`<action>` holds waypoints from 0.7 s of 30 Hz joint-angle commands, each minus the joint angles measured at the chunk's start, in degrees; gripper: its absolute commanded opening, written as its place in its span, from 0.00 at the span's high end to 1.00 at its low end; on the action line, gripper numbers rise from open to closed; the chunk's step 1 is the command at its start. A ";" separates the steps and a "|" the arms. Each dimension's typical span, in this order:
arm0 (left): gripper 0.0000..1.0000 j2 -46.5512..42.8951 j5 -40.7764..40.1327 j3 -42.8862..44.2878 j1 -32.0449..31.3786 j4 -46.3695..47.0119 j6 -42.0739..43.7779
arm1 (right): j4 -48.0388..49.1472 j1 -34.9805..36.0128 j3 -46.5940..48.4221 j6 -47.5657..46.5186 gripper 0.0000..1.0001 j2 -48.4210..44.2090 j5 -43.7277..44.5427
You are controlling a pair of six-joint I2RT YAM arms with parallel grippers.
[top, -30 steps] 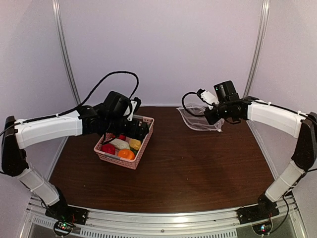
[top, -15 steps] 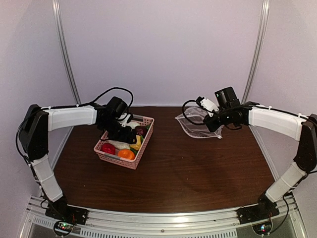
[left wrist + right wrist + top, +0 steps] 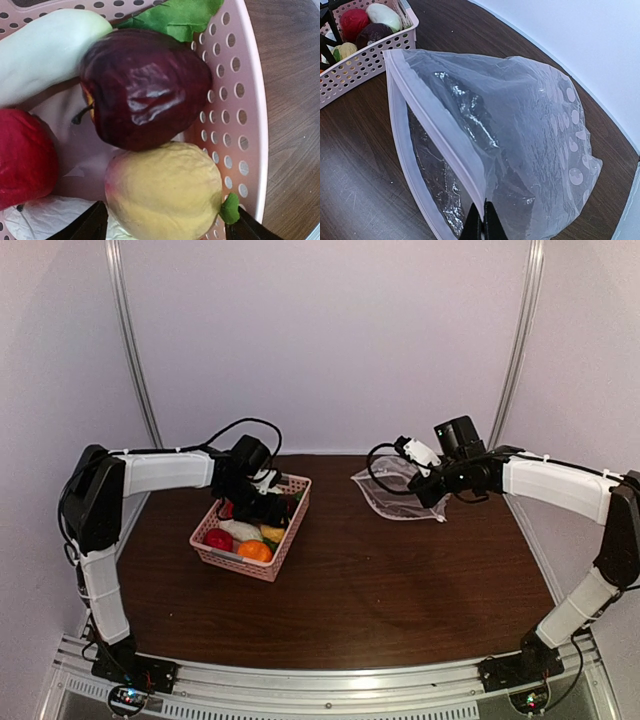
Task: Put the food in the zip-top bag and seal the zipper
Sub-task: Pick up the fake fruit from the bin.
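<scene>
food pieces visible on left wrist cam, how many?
5: white radish top left, dark purple fruit centre, yellow fruit below it, red piece at left, whitish piece bottom left. Others may be hidden.

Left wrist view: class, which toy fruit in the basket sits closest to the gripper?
The yellow fruit, lying between the fingers of the open left gripper; the dark purple fruit and red fruit lie farther off.

The top view looks down from above and behind the arm bases and takes in the whole counter. The left wrist view sits very close, looking into the basket. The right wrist view faces the bag from near (the same basket shows at its top-left corner).
</scene>
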 commanded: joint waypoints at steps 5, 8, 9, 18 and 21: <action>0.25 1.76 2.06 1.15 0.47 0.89 -0.53 | 0.13 -0.12 -1.01 -0.46 1.00 -1.46 -0.54; 0.27 2.64 2.74 1.24 0.47 1.22 -0.59 | 0.14 -0.10 -1.18 -0.64 1.00 -1.51 -1.01; 0.29 2.88 3.00 1.20 0.47 1.33 -0.68 | 0.13 -0.11 -1.19 -0.65 1.00 -1.50 -1.00; 0.51 1.57 2.06 2.97 0.64 -0.67 -0.54 | 0.05 -0.13 -1.28 -0.79 1.00 -1.68 -1.38; 0.56 -1.47 0.27 3.69 0.62 -2.02 -0.12 | 0.16 -0.11 -1.28 -0.83 1.00 -1.67 -1.23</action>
